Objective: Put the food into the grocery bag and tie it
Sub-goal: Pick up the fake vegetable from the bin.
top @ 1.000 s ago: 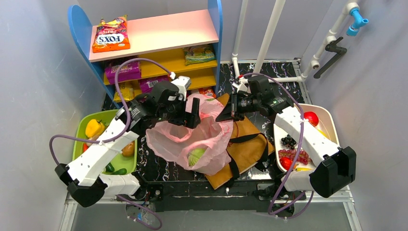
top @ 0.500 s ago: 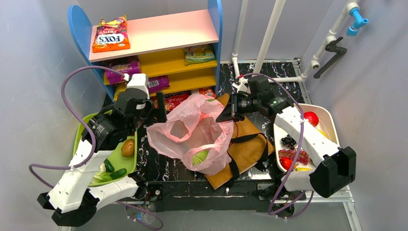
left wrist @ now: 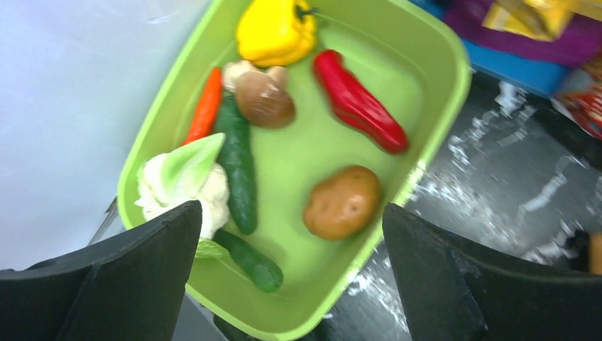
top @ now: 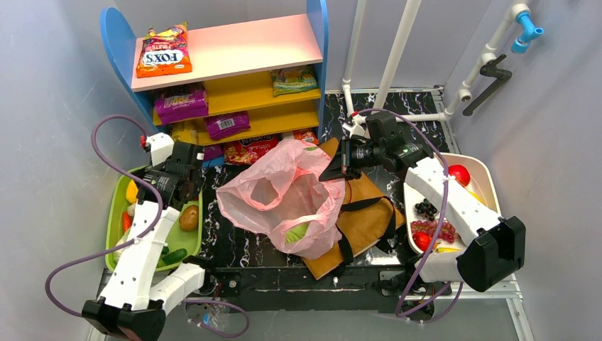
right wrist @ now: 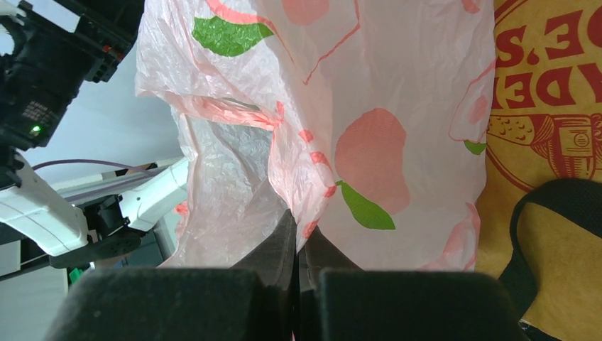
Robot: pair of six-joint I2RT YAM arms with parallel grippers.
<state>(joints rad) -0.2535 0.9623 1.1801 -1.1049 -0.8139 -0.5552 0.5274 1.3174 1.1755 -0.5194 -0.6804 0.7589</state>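
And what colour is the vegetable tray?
Lime green; the tray shows best in the left wrist view.

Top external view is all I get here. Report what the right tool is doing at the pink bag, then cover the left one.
Observer: The right wrist camera shows the right tool shut, pinching a fold of the grocery bag by its opening.
Operator: Now the left. Say what is under it.
Observer: The left tool is open and holds nothing. It is above the green tray, and a potato shows between its fingers.
Operator: List what else that tray holds.
Observer: A yellow pepper, a red pepper, a mushroom, a carrot and a cauliflower.
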